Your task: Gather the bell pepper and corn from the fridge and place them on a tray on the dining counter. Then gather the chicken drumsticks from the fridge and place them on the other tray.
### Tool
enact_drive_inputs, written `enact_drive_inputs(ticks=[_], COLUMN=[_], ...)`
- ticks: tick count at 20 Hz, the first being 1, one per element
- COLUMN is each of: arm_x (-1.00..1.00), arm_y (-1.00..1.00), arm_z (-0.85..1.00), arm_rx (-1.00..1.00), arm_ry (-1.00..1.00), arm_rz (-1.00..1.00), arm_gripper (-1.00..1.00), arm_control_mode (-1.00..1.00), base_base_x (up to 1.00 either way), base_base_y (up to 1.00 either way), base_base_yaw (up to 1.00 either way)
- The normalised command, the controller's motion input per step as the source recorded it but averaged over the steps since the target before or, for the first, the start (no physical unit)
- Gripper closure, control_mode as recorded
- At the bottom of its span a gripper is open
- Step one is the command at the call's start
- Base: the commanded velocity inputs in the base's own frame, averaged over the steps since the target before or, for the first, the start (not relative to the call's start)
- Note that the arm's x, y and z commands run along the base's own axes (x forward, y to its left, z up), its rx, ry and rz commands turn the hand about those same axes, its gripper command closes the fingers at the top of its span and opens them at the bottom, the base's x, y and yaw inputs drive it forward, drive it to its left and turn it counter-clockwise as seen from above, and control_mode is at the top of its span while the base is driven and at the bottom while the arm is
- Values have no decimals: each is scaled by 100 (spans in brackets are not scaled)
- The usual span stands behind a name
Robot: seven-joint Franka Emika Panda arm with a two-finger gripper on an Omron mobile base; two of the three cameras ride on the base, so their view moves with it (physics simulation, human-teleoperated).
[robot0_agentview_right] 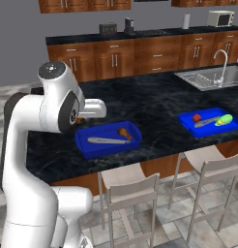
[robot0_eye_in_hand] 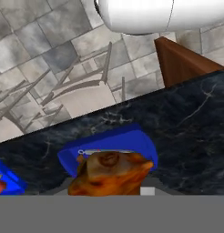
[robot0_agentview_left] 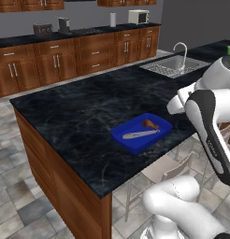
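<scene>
My gripper [robot0_agentview_right: 84, 117] hovers over the dining counter [robot0_agentview_left: 79, 112], shut on an orange-brown chicken drumstick [robot0_eye_in_hand: 111, 175] just above the near blue tray [robot0_agentview_right: 84, 143]. A second drumstick [robot0_agentview_right: 124, 133] lies in that tray beside a silver utensil [robot0_agentview_right: 107, 141]; the left base view shows the same tray [robot0_agentview_left: 119, 135] and drumstick [robot0_agentview_left: 150, 124]. The other blue tray [robot0_agentview_right: 186, 124], further right, holds the red bell pepper [robot0_agentview_right: 197, 117], the yellow-green corn [robot0_agentview_right: 224, 119] and a utensil [robot0_agentview_right: 206, 122]. The fridge is out of view.
A steel sink [robot0_agentview_left: 173, 65] with a faucet is set into the counter's far end. Pale stools [robot0_agentview_right: 130, 191] [robot0_agentview_right: 213, 167] stand along the near edge, under the trays. Brown wall cabinets [robot0_agentview_left: 56, 60] and a microwave [robot0_agentview_left: 138, 17] line the back.
</scene>
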Motion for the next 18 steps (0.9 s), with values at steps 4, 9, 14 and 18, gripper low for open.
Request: enact_drive_inputs(ticks=[4, 9, 14, 18], arm_x=[8, -1, 0, 0], arm_y=[0, 5, 5, 9], arm_z=[-35, -58, -66, -34], arm_rx=[-2, -16, -25, -18], arm_ry=[8, 0, -1, -1], arm_rz=[31, 36, 21, 1], arm_gripper=[100, 100, 100, 100], arm_control_mode=[-100, -100, -100, -100], base_base_x=[0, 0, 0, 0], base_base_y=[0, 0, 0, 0], base_base_yaw=[0, 0, 0, 0])
